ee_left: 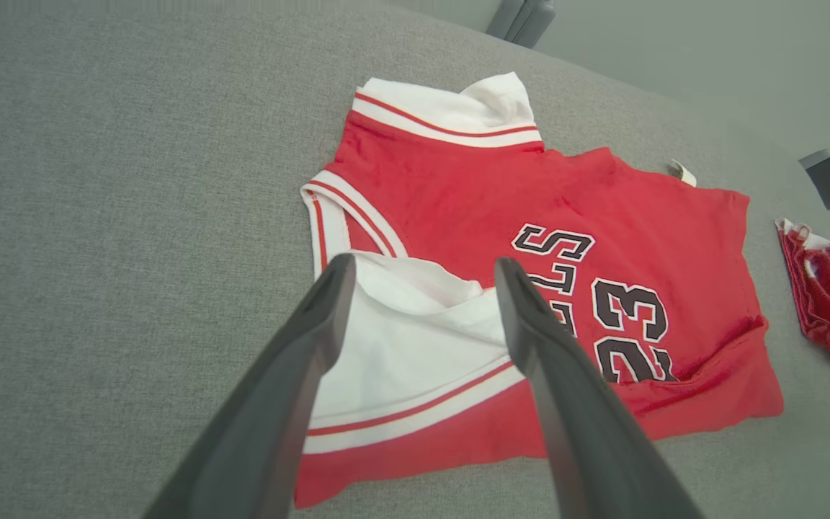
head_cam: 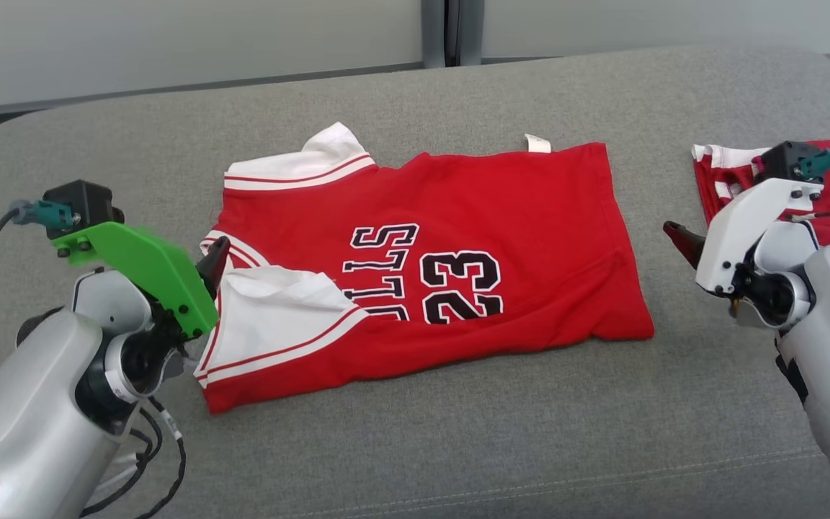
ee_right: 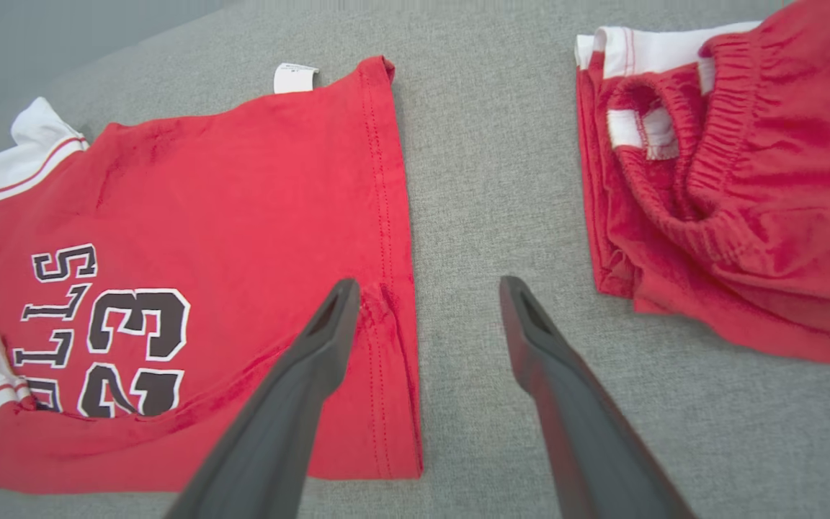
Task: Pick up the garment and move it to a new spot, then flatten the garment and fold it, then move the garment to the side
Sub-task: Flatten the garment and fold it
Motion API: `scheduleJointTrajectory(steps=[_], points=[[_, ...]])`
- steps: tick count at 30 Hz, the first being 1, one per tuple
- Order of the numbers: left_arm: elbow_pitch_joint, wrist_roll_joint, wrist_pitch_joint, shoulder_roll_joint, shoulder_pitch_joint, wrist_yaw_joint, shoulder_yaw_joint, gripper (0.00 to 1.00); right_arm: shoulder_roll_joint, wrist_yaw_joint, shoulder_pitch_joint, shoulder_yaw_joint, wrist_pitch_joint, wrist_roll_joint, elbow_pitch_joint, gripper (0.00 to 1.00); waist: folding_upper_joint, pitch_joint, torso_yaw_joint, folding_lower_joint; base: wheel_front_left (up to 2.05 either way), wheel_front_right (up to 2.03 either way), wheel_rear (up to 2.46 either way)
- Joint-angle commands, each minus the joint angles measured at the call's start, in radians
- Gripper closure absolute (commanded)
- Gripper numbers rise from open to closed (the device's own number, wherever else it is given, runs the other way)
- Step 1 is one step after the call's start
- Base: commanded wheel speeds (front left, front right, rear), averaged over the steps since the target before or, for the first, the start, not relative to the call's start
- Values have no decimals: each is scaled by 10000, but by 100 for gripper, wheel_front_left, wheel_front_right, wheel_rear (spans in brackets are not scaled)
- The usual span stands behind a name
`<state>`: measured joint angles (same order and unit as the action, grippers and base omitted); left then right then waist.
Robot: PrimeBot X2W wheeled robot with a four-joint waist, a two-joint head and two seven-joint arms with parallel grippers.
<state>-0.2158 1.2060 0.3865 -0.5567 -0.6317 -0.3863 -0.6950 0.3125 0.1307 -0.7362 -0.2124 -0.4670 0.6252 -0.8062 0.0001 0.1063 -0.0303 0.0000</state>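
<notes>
Flat on grey fabric cushion [head_cam: 458,447]: red sleeveless basketball jersey [head_cam: 458,238], white trim, black "23", one armhole edge flipped back to show white inside. At jersey's collar end, over that white flap: left gripper [ee_left: 422,267], fingers spread apart, gripping nothing. At jersey's hem edge: right gripper [ee_right: 422,288], fingers likewise apart and empty, one over the hem, one over bare cushion. Beyond the hem, apart from jersey: bunched red shorts [ee_right: 746,180] with white trim.
</notes>
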Motion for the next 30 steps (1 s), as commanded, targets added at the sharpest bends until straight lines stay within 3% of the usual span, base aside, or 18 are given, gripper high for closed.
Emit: scheduleJointTrajectory(steps=[1, 7, 13, 23, 30], points=[[84, -62, -131, -110, 203, 53, 42, 0, 96, -1, 253, 41, 81, 126, 127, 0, -1, -205, 58, 0, 0, 0, 0], [782, 148, -1182, -64, 1573, 51, 287, 0, 348, -1, 1601, 625, 351, 929, 1358, 0, -1, -558, 177, 0, 0, 0, 0], [1328, 808, -2077, 301, 3146, -217, 790, 0, -61, -1, 3066, 1408, 493, 1451, 2355, 0, -1, -648, 223, 0, 0, 0, 0], [1304, 1920, -3472, 1543, 5177, -125, 1591, 0, -1178, -1, 4810, 2378, 727, 1585, 3296, 0, -1, -432, 352, 0, 0, 0, 0], [345, 2381, -3672, 2369, 5029, 256, 1777, 0, -1747, -1, 4912, 2650, 724, 1417, 3333, 0, -1, -256, 419, 0, 0, 0, 0]])
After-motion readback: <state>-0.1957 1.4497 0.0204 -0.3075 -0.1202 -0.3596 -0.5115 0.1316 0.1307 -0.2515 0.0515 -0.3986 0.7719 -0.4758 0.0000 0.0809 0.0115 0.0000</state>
